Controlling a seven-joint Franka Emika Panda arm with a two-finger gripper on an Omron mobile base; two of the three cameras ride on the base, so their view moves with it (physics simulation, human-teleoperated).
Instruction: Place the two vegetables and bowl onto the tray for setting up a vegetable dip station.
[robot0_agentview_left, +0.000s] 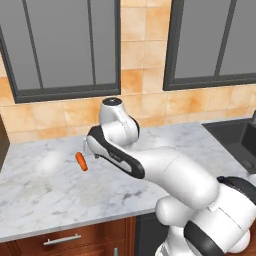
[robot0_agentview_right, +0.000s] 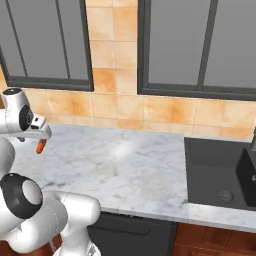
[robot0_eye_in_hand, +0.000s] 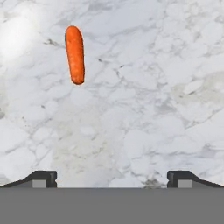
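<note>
A small orange carrot (robot0_agentview_left: 81, 161) (robot0_agentview_right: 41, 146) lies on the white marble counter (robot0_agentview_left: 45, 185). In the hand view the carrot (robot0_eye_in_hand: 75, 54) sits at the upper left, ahead and left of the fingertips. My gripper (robot0_agentview_left: 85, 148) (robot0_eye_in_hand: 112, 177) hovers just above the counter beside the carrot, open, with bare marble between its fingers. In the right base view the gripper (robot0_agentview_right: 44, 137) overlaps only the top end of the carrot. The cucumber, the bowl and the tray are out of view.
A dark grey recessed sink (robot0_agentview_left: 240, 140) (robot0_agentview_right: 220, 170) is set into the counter at the right. A tiled wall with two dark-framed windows runs along the back. The counter's front edge (robot0_agentview_left: 65, 222) lies over wooden drawers.
</note>
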